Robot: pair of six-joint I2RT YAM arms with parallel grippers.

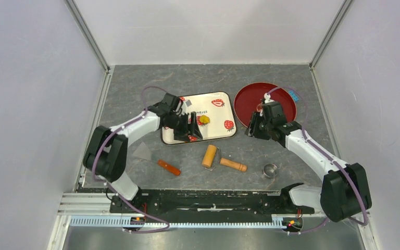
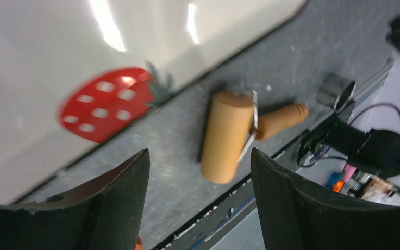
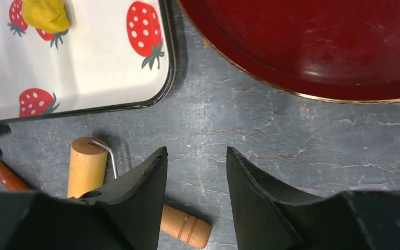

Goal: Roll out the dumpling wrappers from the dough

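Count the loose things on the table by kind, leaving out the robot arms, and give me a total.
Tray: 1
Red plate: 1
Yellow dough lump: 1
Wooden roller: 1
Scraper: 1
Metal ring cutter: 1
Total: 6
A small blue item at the plate's far rim is too unclear to count.

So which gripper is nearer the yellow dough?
Left. The left gripper is over the tray, beside the dough; the right gripper is off the tray, at the red plate.
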